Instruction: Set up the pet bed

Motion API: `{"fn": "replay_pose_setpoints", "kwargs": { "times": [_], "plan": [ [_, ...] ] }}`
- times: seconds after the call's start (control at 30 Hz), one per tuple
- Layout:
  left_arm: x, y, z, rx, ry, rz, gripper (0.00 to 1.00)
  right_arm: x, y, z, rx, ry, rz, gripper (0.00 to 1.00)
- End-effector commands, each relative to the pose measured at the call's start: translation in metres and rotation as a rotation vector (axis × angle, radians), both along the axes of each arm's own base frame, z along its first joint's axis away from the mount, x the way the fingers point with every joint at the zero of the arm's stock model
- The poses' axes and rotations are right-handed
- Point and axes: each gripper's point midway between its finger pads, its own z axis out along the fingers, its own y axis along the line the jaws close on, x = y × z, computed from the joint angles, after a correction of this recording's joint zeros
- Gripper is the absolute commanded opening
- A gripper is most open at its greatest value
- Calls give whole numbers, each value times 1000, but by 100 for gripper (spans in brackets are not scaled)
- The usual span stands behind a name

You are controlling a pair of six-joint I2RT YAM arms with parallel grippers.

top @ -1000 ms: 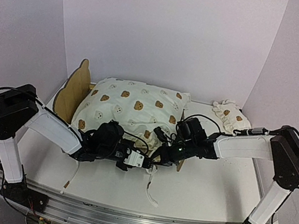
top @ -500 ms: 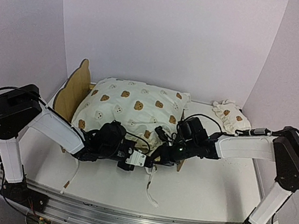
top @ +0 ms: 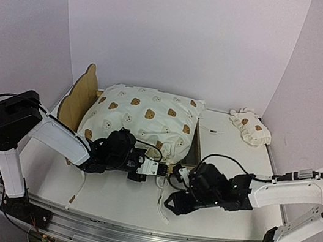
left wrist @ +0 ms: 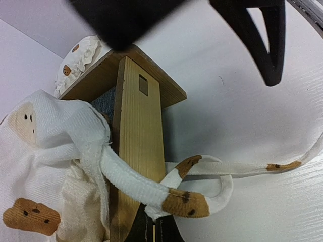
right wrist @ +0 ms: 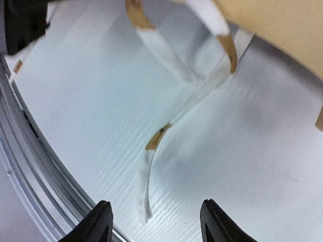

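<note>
- The pet bed [top: 81,98] sits on the left half of the white surface [top: 105,195]. Its tall curved headboard is at the left end and its low wooden frame runs to the right.
- A big cream bear-print cushion [top: 143,118] lies puffed up on top of the bed and covers most of the frame.
- A small matching pillow [top: 248,126] lies well apart from the bed, at the far right of the surface.
- The left end effector [left wrist: 154,227] is at the near right corner of the bed, just beside the wooden front rail.
- Its fingers are pressed together on a tie string [left wrist: 131,181] from the cushion. The string loops across the front of the rail.
- The right end effector [right wrist: 156,222] hangs low over the surface, just in front of that same corner.
- Its fingers [right wrist: 101,222] are spread wide with nothing between them.
- A loose string end [right wrist: 156,138] lies flat on the surface just below it, trailing toward the near edge.
</note>
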Motion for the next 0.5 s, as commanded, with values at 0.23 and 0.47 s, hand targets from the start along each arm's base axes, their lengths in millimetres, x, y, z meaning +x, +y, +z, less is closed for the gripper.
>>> {"fn": "replay_pose_setpoints", "kwargs": {
  "times": [0.23,0.47],
  "plan": [
    [9,-3,30,-66,-23,35,0,6,42,-43,-165,-219,-16,68],
    [10,-1,32,-67,-20,49,0,14,3,-59,-261,-226,-151,14]
  ]
}}
